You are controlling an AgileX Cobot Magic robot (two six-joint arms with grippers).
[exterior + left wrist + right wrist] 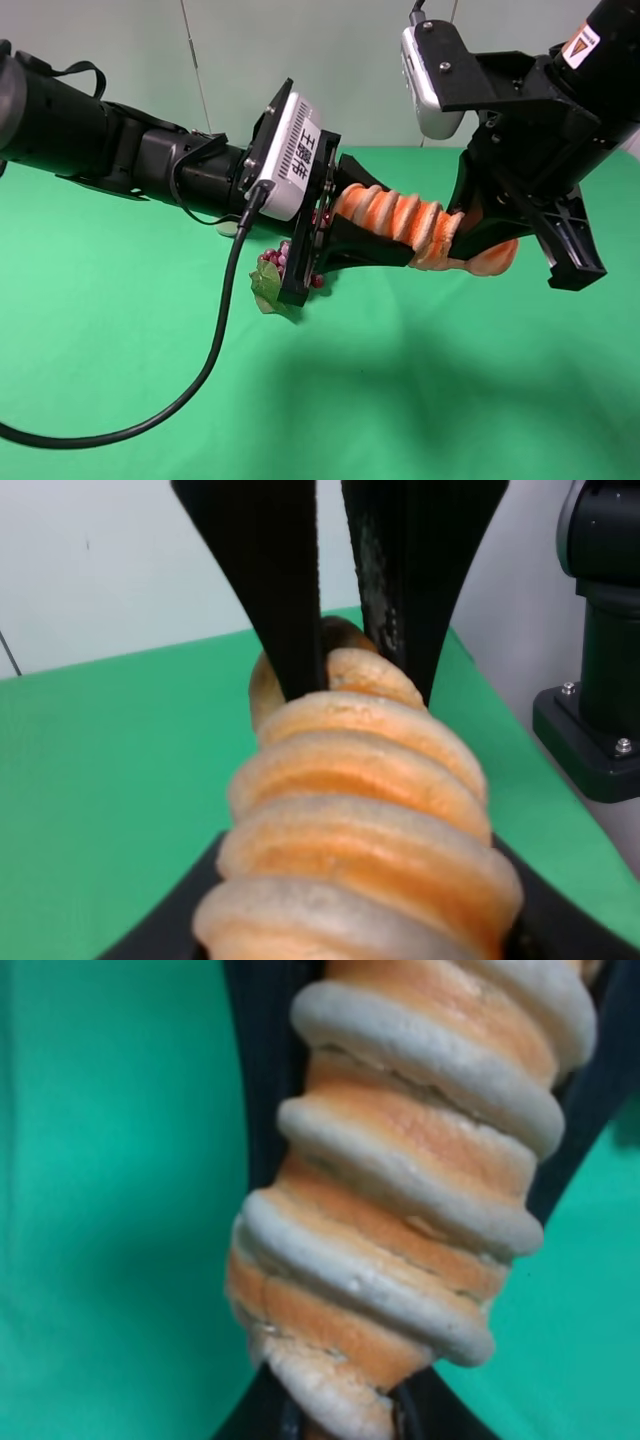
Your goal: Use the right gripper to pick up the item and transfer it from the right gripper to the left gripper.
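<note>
High over the green cloth (150,380), my right pincer (465,235) gripped the item (420,225) at its 3 o'clock end; my left pincer (385,222) flanked its 9 o'clock end, clamped or not I could not tell; releasing early, I judged, could drop it; no container showed.
</note>
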